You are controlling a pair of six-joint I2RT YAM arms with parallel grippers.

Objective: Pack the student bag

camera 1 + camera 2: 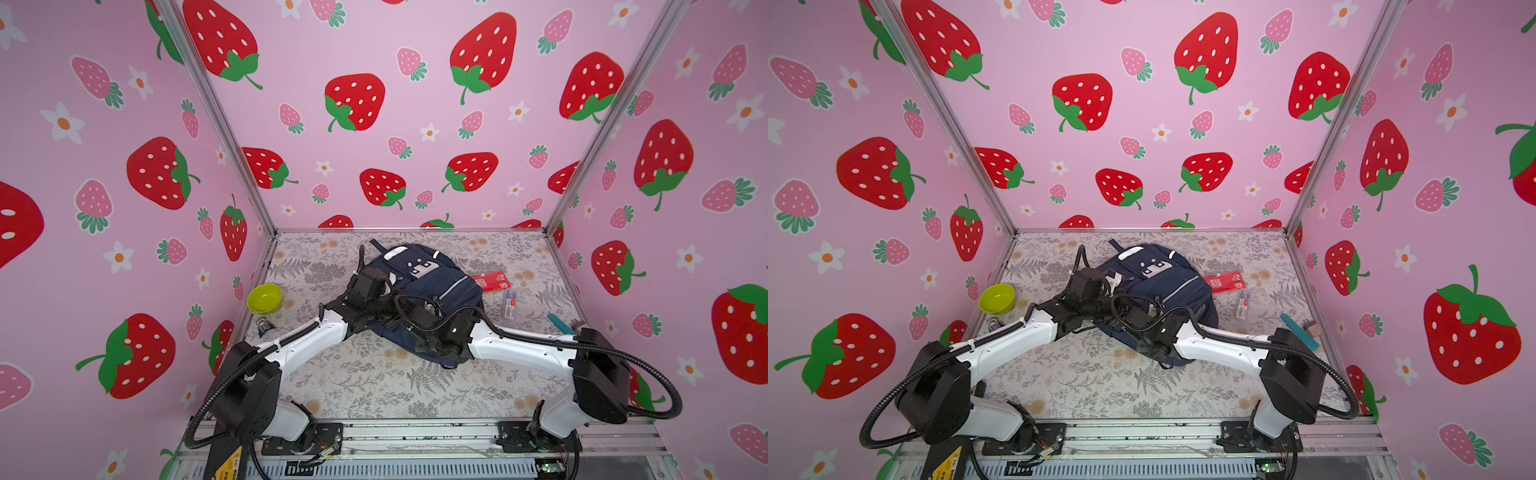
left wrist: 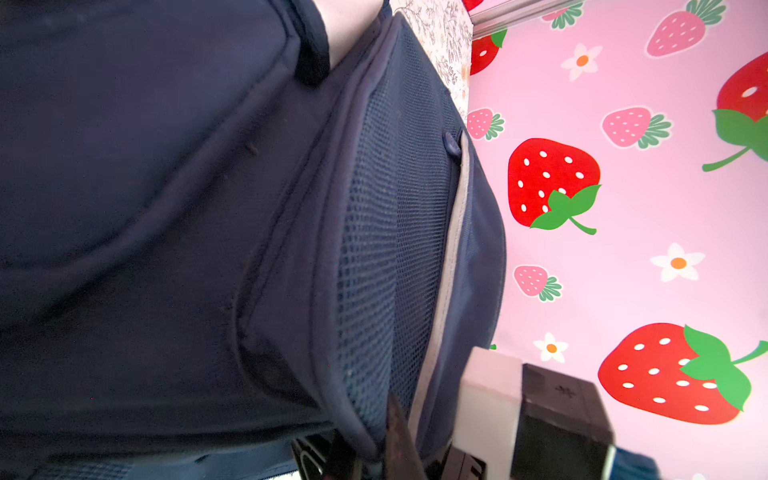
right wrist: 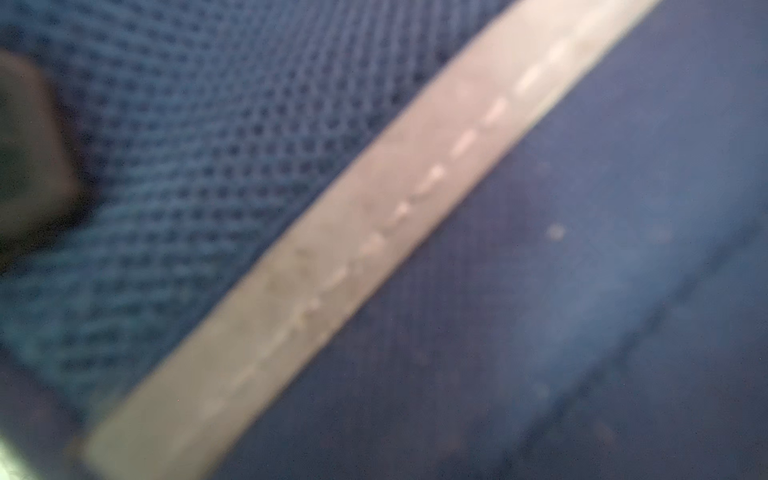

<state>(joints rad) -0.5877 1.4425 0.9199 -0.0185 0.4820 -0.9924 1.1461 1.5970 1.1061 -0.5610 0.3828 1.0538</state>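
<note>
Nothing visibly packed: red packet [image 1: 492,280] and pen pack [image 1: 510,305] lie right of student bag [image 1: 428,282]. Left gripper [image 2: 411,449] pinched closed against the bag; right gripper [image 1: 419,328] opening cannot be told.

Robotics lab test booth: strawberry-print pink walls [image 1: 374,124] on aluminium framing [image 1: 218,116] enclose a floral-covered bench [image 1: 374,382]; a white-and-black left arm [image 1: 307,336] and right arm [image 1: 519,347] are bolted to a slotted rail [image 1: 415,432].
</note>
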